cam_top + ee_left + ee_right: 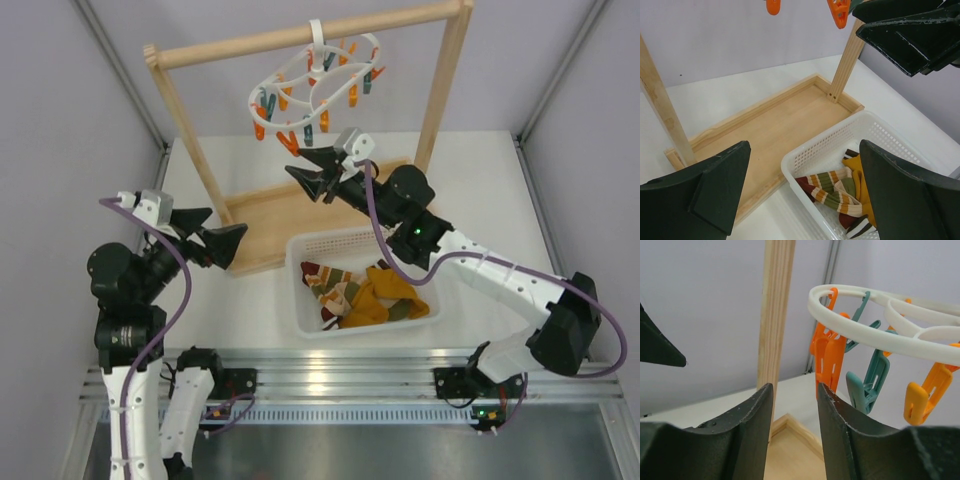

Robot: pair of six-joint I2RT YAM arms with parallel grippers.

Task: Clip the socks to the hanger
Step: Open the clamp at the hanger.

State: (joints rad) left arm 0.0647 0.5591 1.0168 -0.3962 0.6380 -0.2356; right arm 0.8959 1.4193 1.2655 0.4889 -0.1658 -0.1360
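The socks lie in a white basket [300, 262]: a mustard-yellow one [386, 290] and a striped red, green and cream one [326, 281], also seen as the striped sock [842, 189] in the left wrist view. The white oval hanger [315, 85] hangs from the wooden rail, with orange and teal pegs dangling. My right gripper [296, 160] is raised just under the hanger's near pegs. Its jaws stand partly apart with nothing between them [795, 387], and an orange peg [830, 357] hangs just behind the right finger. My left gripper [230, 221] hovers wide open [804, 146] left of the basket, holding nothing.
The tall wooden rail frame [300, 38] stands on a shallow wooden base tray [262, 218] behind the basket. Its left upright post [776, 315] is well beyond my right gripper's left finger. Grey walls close in the white table [480, 190] on both sides.
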